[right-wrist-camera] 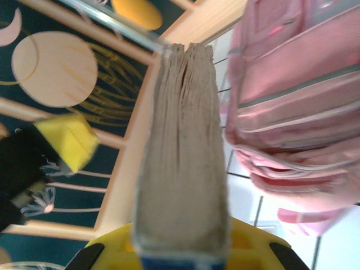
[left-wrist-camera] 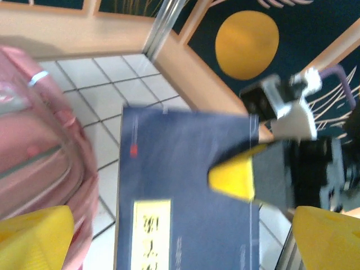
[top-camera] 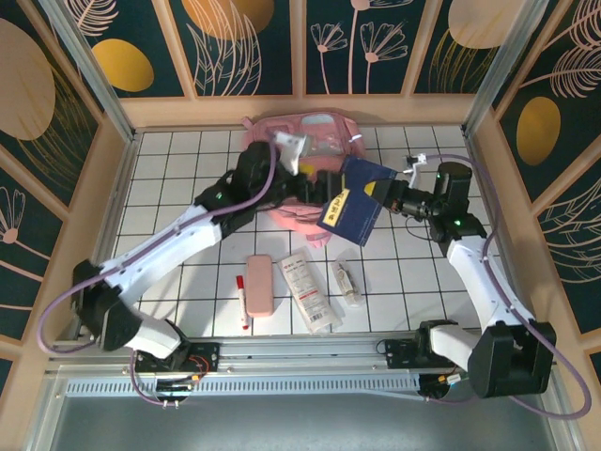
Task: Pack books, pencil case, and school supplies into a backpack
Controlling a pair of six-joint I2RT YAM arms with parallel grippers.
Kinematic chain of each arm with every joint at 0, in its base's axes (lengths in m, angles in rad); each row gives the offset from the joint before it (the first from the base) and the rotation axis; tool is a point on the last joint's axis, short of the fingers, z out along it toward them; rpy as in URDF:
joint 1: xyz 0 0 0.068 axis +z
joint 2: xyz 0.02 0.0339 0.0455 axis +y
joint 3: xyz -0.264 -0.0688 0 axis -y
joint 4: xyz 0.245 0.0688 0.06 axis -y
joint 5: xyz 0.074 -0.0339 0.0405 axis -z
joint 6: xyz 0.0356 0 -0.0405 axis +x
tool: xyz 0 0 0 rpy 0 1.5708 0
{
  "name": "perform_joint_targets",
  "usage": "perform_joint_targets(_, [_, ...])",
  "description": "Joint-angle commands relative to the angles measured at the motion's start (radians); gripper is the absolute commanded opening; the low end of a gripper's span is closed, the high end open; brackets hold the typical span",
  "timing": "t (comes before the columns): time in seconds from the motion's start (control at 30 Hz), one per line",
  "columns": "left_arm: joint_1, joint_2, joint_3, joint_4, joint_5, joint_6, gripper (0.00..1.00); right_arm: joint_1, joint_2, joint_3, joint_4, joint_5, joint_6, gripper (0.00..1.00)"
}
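- The white-tiled counter (top-camera: pixel 178 178) carried everything, inside wooden walls with dark floral panels.
- The pink backpack (top-camera: pixel 324 136) lay at the far middle of the counter, partly hidden behind the left arm and the book.
- The navy book (top-camera: pixel 355 199) hung tilted above the counter, just in front of the backpack's right side, with the yellow label on its cover facing up.
- The right claw (top-camera: pixel 387 195) was clamped on the book's right edge. In the left wrist view we saw one of its yellow pads (left-wrist-camera: pixel 233 177) pressed flat on the cover, and in the right wrist view the page edges ran straight out from between its pads.
- The left claw (left-wrist-camera: pixel 183 225) stood spread wide with nothing in its grasp, its yellow fingertips (left-wrist-camera: pixel 34 239) well apart, facing the book and with the backpack close on its left.
- The long white packet (top-camera: pixel 308 291) lay on the near tiles.
- The pink pencil case (top-camera: pixel 259 284) lay just left of the packet.
- The red-and-white marker (top-camera: pixel 242 301) lay beside the pencil case, on its left.
- The small clear tube (top-camera: pixel 347 284) lay just right of the packet.
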Motion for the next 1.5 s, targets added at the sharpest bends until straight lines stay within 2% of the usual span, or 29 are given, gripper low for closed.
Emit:
perform_joint_targets(0.0, [0.02,-0.122,-0.17,0.042,0.013,0.02,0.99,0.037,0.033,0.058,0.165,-0.146,0.033,0.0])
perform_joint_targets(0.1, [0.046,-0.193,-0.245,0.061,0.121,-0.002,0.99,0.086,0.072,0.096,0.216,-0.203,0.033,0.0])
perform_joint_targets(0.27, [0.091,-0.217,-0.252,-0.008,0.188,-0.054,0.99,0.17,0.144,0.172,0.233,-0.279,0.004,0.0])
perform_joint_targets(0.37, [0.151,-0.219,-0.287,0.036,0.353,-0.131,0.99,0.222,0.179,0.194,0.31,-0.317,0.055,0.0])
perform_joint_targets(0.47, [0.209,-0.203,-0.317,0.118,0.522,-0.276,0.99,0.27,0.219,0.218,0.387,-0.365,0.115,0.0])
perform_joint_targets(0.5, [0.221,-0.191,-0.317,0.137,0.57,-0.314,0.95,0.282,0.234,0.232,0.382,-0.367,0.114,0.0])
perform_joint_targets(0.57, [0.224,-0.174,-0.317,0.154,0.643,-0.335,0.82,0.296,0.258,0.251,0.373,-0.36,0.103,0.0])
perform_joint_targets(0.63, [0.225,-0.174,-0.345,0.197,0.684,-0.364,0.65,0.297,0.289,0.274,0.368,-0.36,0.101,0.0])
perform_joint_targets(0.67, [0.225,-0.18,-0.351,0.206,0.689,-0.367,0.6,0.297,0.303,0.283,0.366,-0.366,0.098,0.0])
perform_joint_targets(0.73, [0.229,-0.196,-0.359,0.22,0.693,-0.368,0.42,0.294,0.324,0.304,0.344,-0.361,0.08,0.0])
perform_joint_targets(0.8, [0.235,-0.21,-0.363,0.226,0.688,-0.375,0.2,0.28,0.332,0.329,0.249,-0.324,0.006,0.01])
perform_joint_targets(0.83, [0.237,-0.214,-0.368,0.237,0.684,-0.383,0.14,0.27,0.325,0.335,0.189,-0.276,-0.036,0.13])
perform_joint_targets(0.87, [0.24,-0.221,-0.377,0.259,0.678,-0.402,0.11,0.261,0.31,0.33,0.153,-0.229,-0.066,0.29])
perform_joint_targets(0.9, [0.242,-0.227,-0.39,0.29,0.673,-0.425,0.07,0.254,0.295,0.315,0.149,-0.191,-0.067,0.38])
perform_joint_targets(0.97, [0.246,-0.236,-0.403,0.331,0.644,-0.463,0.02,0.238,0.263,0.267,0.198,-0.129,0.006,0.53])
perform_joint_targets(1.13, [0.253,-0.25,-0.433,0.474,0.543,-0.572,0.0,0.221,0.117,0.048,0.414,-0.046,0.264,0.77])
perform_joint_targets(1.23, [0.257,-0.244,-0.439,0.559,0.483,-0.637,0.0,0.244,0.029,-0.063,0.467,0.009,0.358,0.83])
perform_joint_targets(1.37, [0.257,-0.196,-0.442,0.708,0.449,-0.739,0.0,0.325,-0.061,-0.201,0.58,0.14,0.525,0.83])
perform_joint_targets(1.47, [0.257,-0.152,-0.438,0.739,0.432,-0.798,0.0,0.397,-0.101,-0.254,0.696,0.238,0.62,0.81])
